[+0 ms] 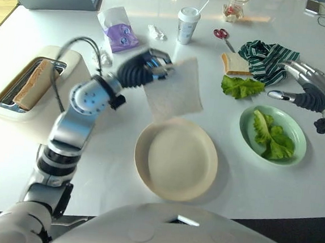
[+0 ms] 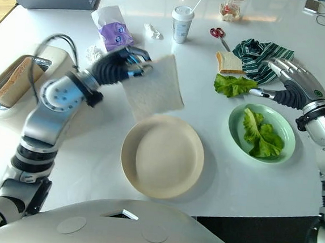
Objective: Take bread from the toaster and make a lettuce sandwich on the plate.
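White bread slice [image 1: 173,91] hangs tilted at the centre of the frame, pinched by the left robot hand [image 1: 147,66], its lower edge over the far rim of the cream plate [image 1: 176,157]. Another slice [image 1: 33,84] stands in the toaster [image 1: 15,113] at the left. At the upper right, the right robot hand [image 2: 291,81] is spread and holds nothing, just beside the striped cloth [image 2: 265,56] and a lettuce leaf [image 2: 231,85]. The left eye view gives the whole toaster. The right eye view cuts it at the edge and shows more of the right forearm.
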You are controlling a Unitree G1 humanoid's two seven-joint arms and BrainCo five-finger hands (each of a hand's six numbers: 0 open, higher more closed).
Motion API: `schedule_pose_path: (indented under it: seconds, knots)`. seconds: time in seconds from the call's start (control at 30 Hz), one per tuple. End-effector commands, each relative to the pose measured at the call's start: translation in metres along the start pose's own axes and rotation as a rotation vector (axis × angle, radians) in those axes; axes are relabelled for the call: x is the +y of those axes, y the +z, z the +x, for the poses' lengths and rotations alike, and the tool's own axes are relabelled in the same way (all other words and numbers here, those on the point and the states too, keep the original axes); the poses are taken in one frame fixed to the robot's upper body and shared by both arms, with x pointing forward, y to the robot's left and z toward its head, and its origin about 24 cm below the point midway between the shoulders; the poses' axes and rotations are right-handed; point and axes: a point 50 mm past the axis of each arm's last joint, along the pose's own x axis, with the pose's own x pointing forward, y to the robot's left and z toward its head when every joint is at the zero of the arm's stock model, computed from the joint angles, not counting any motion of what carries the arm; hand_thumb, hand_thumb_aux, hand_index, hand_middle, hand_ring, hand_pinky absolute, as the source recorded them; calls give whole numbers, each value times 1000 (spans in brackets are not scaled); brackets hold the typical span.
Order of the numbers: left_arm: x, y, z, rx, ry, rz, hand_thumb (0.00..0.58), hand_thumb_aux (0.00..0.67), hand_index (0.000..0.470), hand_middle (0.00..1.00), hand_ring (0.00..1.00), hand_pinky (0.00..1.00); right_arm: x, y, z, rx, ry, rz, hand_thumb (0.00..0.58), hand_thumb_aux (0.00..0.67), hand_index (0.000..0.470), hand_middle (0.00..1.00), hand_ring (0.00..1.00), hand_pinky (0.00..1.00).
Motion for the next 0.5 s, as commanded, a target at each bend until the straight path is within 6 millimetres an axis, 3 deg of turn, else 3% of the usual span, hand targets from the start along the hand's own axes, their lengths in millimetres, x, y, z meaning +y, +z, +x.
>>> schedule_pose_path:
  seconds: [0.03,0.13,0.3,0.5]
  knots:
    - [-49,-29,4,120,-205,-28,580,670,470,1000,1000,1000,25,-16,-3,45,174,-204,0,0,0,0,0,0]
    - [-69,-36,4,151,-304,-11,580,670,470,1000,1000,1000,41,-34,-9,105,285,-332,0,0,0,0,0,0]
    - [-93,-56,-3,238,-379,15,580,670,470,1000,1000,1000,59,-45,-17,152,415,-355,0,0,0,0,0,0]
    - [-103,-64,-14,281,-437,42,580,670,470,1000,1000,1000,69,-49,-30,187,528,-315,0,0,0,0,0,0]
